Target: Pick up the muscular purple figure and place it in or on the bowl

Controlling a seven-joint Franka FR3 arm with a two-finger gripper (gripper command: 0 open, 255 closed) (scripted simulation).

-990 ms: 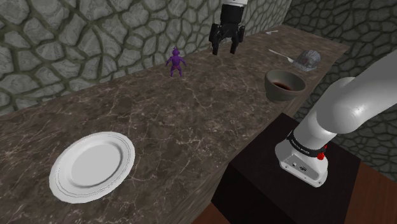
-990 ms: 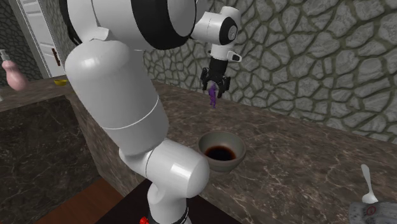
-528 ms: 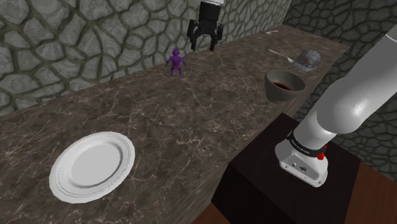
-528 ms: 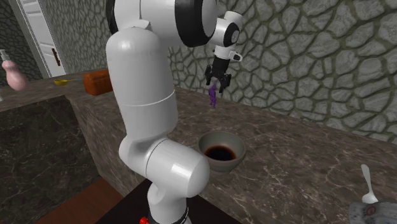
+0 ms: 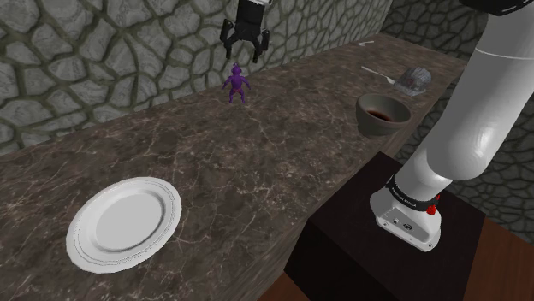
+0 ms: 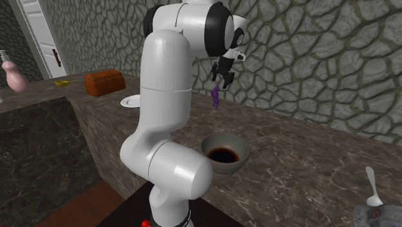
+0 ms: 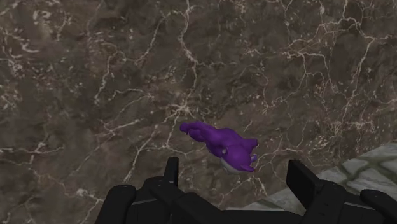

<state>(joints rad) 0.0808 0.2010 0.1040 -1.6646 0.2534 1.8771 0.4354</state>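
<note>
The purple figure (image 5: 237,85) stands upright on the dark marble counter (image 5: 257,162) near the stone wall; it shows too in the second exterior view (image 6: 214,98) and in the wrist view (image 7: 224,146). My gripper (image 5: 243,53) hangs open just above it, fingers pointing down and holding nothing; in the wrist view the gripper (image 7: 235,181) has its fingers well apart, with the figure just beyond them. The dark bowl (image 5: 382,115) with a brown inside sits on the counter near the stand, well off to the shoulder view's right of the figure; the second exterior view shows the bowl (image 6: 224,154) in front of the arm's base.
A white plate (image 5: 125,223) lies at the shoulder view's lower left. A spoon (image 5: 376,73) and a grey object (image 5: 412,80) rest past the bowl. The stone wall (image 5: 103,51) runs close behind the figure. A brown box (image 6: 103,82) sits far along the counter.
The gripper has swung toward the shoulder view's left, from beside the figure to just over it. Its fingers stayed open. The figure and bowl have not moved.
</note>
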